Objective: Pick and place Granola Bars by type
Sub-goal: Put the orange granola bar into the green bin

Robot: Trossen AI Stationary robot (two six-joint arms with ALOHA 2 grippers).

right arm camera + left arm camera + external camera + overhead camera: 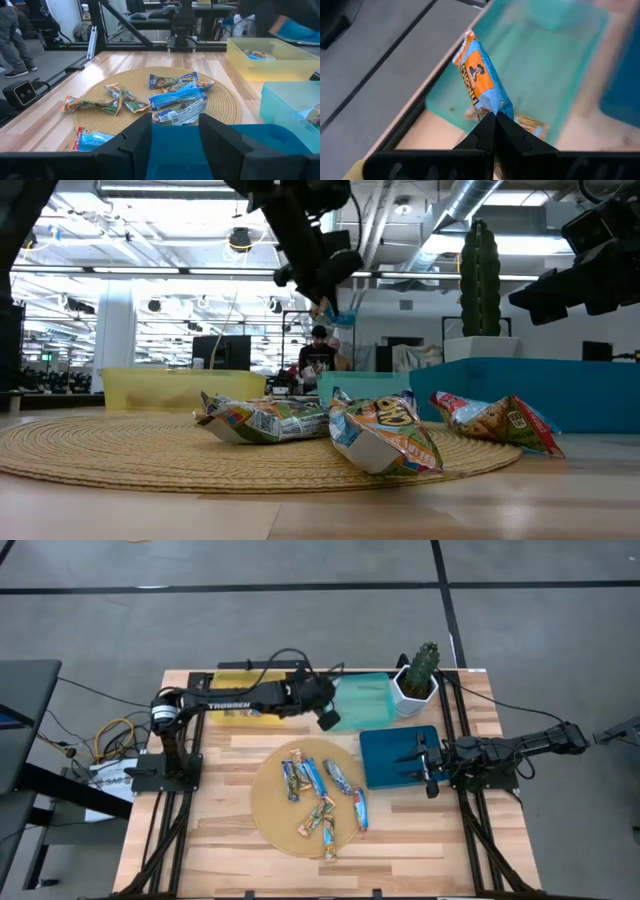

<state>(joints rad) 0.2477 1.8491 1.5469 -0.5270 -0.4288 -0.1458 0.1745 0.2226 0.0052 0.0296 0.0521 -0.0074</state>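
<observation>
My left gripper (328,720) is shut on a blue-and-orange granola bar (481,75) and hovers over the near left part of the teal tray (365,690). Other bars (530,122) lie on that tray's floor. Several granola bars (318,780), blue-and-white and orange-tan, lie flat on the round woven mat (275,815) at the table's middle. My right gripper (425,762) waits open over the dark blue tray (385,755), with nothing between its fingers (140,137). My left gripper pinches one end of the bar's wrapper (494,109) between its two shut fingertips. The fingers come slanting down from the table's left. The bar sticks out past the fingertips, lifted clear above the teal tray.
A yellow tray (238,718) with bars in it stands at the far left, under my left arm. A cactus in a white pot (418,675) stands at the far right, beside the teal tray. Bare wood shows along the table's near edge (220,860).
</observation>
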